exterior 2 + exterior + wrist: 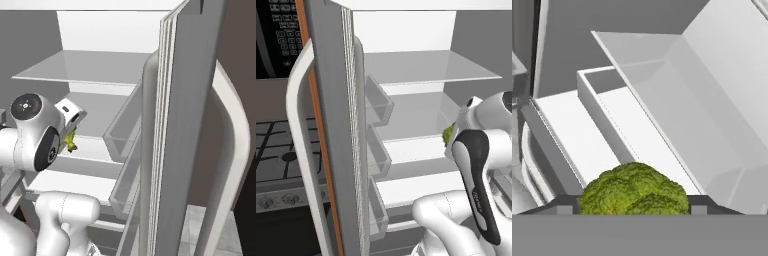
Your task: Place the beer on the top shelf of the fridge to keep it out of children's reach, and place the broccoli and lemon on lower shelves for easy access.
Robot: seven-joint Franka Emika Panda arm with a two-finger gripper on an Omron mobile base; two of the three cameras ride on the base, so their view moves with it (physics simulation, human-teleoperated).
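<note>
The fridge (331,125) stands open, showing its white interior. My gripper (634,207) is shut on the broccoli (634,190), a green floret that bulges up between the fingertips. From the base, the broccoli (448,134) (71,142) hangs at the front edge of the lower shelves (411,120) (97,147), just above the second one down. The top shelf (431,67) (85,67) is a bare pale grey panel well above the hand. The beer and the lemon are out of view.
Grey door bins (378,102) (125,135) line the inside of the open door on the left. Its long white handle (298,125) (235,150) curves outward. A stove (276,150) and a black microwave (278,35) lie beyond the door.
</note>
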